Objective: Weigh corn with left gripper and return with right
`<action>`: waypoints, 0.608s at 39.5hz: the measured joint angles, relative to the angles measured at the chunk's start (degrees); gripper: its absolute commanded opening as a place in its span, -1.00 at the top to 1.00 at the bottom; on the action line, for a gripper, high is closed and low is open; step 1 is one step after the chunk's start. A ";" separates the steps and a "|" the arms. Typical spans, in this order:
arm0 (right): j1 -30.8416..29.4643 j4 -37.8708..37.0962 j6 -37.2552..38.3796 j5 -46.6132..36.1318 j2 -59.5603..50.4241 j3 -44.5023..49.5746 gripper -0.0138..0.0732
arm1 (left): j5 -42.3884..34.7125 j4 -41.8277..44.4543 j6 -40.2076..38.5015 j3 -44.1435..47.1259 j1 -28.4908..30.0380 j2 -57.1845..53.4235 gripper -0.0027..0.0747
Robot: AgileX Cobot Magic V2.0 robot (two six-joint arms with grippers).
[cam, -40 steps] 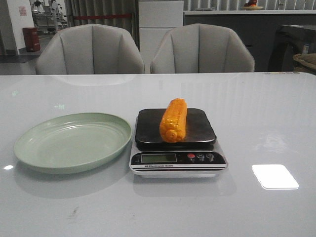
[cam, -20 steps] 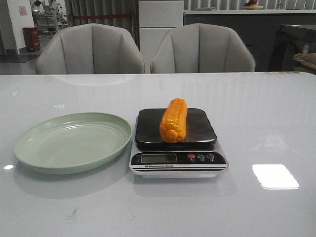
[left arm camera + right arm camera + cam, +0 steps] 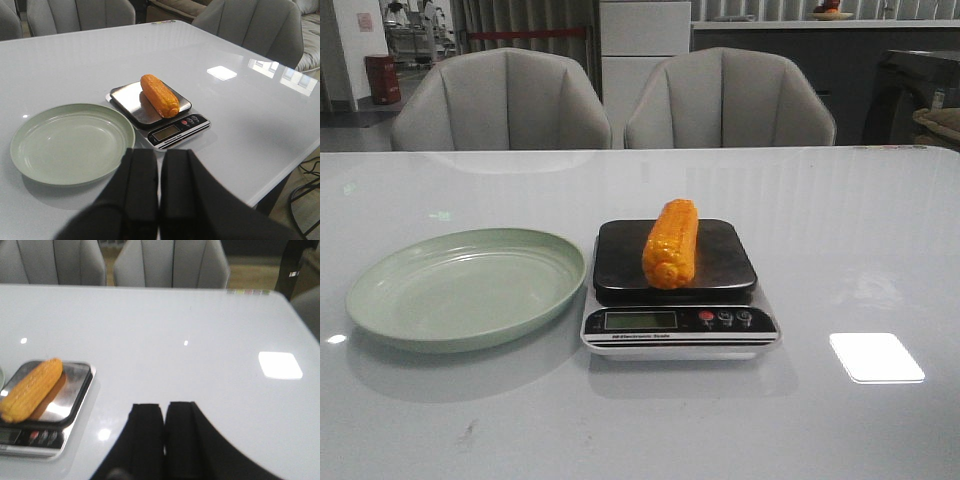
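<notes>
— Two grey chairs are seen behind a glossy white table; what is set on it?

— A digital scale is placed near the middle of the table, and a pale green plate is laid just beside it, on the robot's left. The plate's rim is seen very close to the scale's edge; whether they touch cannot be told.

— Where is the corn found?

— It is laid lengthwise on the scale's dark weighing platform, one end pointed toward the robot and the other toward the chairs. It is touched by nothing but the platform. In the left wrist view the corn is seen lying diagonally across the platform, above the scale's display and buttons.

— How is the left tool held?

— It is clenched, with its two black fingers pressed together and nothing gripped between them. It is held above the table's near edge, well apart from the corn, with the plate and scale ahead of it.

— And the right tool?

— It is likewise closed on nothing, its fingers brought side by side. It is held over bare table, to the right of the scale, clear of the corn. A bright square reflection is seen on the tabletop beyond it.
</notes>
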 measured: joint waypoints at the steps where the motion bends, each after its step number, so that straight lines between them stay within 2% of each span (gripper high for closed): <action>1: 0.00 0.63 0.00 1.75 0.47 0.00 0.35 | 0.00 0.00 0.00 0.00 0.00 0.00 0.64; 5: 0.00 2.94 0.00 6.27 1.66 0.00 0.35 | 0.00 0.00 0.00 0.00 0.00 0.00 0.64; 12: 0.42 4.25 0.00 6.96 2.45 0.00 0.28 | 0.00 0.00 0.00 0.00 0.00 0.00 0.64; 16: 2.36 4.34 0.00 6.84 3.85 0.00 -0.05 | 0.00 0.00 0.00 0.00 0.00 0.00 0.64; 21: 5.69 4.45 0.00 6.45 7.32 -0.53 -0.70 | 0.00 0.00 0.00 0.00 0.00 0.00 0.64; 22: 6.40 4.45 0.00 6.06 8.22 -0.75 -0.76 | 0.00 0.00 0.00 0.00 0.00 0.00 0.64; 24: 7.65 4.45 0.00 5.69 9.64 -1.44 -0.71 | 0.00 0.00 0.00 0.00 0.00 0.00 0.64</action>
